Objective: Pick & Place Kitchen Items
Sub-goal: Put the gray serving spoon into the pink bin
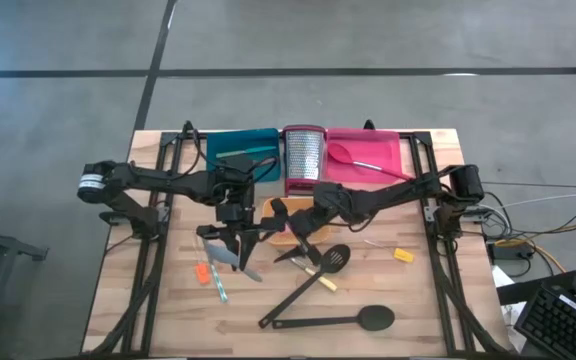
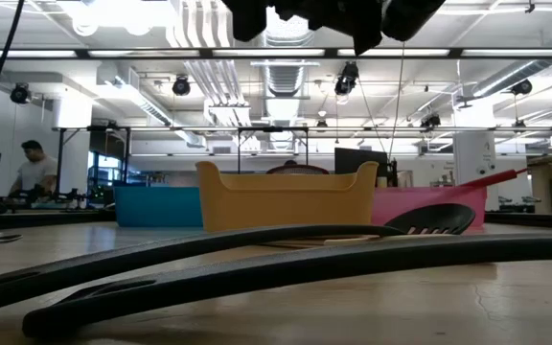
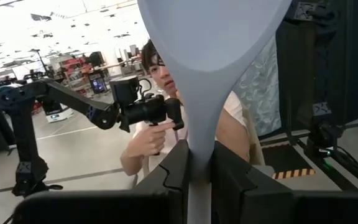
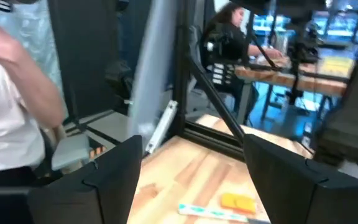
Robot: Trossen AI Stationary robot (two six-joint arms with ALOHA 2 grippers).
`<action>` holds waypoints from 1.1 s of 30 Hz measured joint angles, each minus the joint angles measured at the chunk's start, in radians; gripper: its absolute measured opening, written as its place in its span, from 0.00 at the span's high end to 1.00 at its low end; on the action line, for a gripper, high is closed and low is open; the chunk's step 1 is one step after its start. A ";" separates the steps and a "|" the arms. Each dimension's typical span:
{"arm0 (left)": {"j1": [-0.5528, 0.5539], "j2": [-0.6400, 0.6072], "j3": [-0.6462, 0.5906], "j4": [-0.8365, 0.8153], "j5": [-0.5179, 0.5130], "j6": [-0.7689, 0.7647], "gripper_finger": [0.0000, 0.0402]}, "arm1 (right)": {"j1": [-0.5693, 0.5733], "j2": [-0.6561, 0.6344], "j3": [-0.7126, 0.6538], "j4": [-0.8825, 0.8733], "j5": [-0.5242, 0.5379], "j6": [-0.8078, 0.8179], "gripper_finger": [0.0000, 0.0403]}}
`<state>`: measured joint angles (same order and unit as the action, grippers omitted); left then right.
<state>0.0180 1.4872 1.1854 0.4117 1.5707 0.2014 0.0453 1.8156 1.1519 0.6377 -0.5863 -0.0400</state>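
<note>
A grey spoon stands upright in my left gripper, which is shut on it. In the high view this gripper is left of the table's middle, pointing level toward the near edge. My right gripper hovers open above the orange tray with nothing between its fingers. A black ladle, a slotted spatula, a teal-handled tool and small orange and yellow pieces lie on the wood. My left gripper pinches the grey spoon's narrow neck, just below the bowl, between its two fingers. The fingers come at it level and lie across the handle. The bowl sticks up above the fingers, and the spoon is up off the table.
At the far edge stand a teal tray, a steel grater and a pink tray holding a pink spoon. Black frame rails run along both table sides. People are in the room beyond the table.
</note>
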 joint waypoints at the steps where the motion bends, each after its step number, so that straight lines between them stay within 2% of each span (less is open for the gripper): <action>1: 0.001 0.000 0.000 0.000 0.000 0.003 0.90 | 0.005 0.000 0.000 0.007 -0.001 0.000 0.31; 10: 0.000 -0.001 0.000 0.001 0.000 -0.035 0.90 | 0.017 0.048 0.000 0.098 0.015 0.057 0.28; 14: -0.001 -0.002 0.014 0.006 0.001 -0.073 0.90 | 0.015 0.078 0.000 0.102 0.089 0.059 0.30; 20: 0.007 -0.003 0.021 0.007 0.001 -0.118 0.90 | 0.016 0.148 0.071 0.141 0.084 0.068 0.35; 24: 0.001 -0.003 0.021 0.006 0.000 -0.173 0.90 | 0.010 0.196 0.117 0.119 -0.013 0.100 0.38; 29: -0.019 -0.004 0.021 0.007 0.001 -0.247 0.90 | 0.000 0.218 0.140 0.096 -0.245 0.134 0.38; 33: -0.021 -0.002 0.021 0.007 0.000 -0.248 0.90 | 0.000 0.214 0.162 0.128 -0.217 0.139 0.35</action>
<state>-0.0032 1.4849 1.2060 0.4183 1.5705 -0.0467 0.0456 2.0299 1.3141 0.7657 -0.8029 0.0986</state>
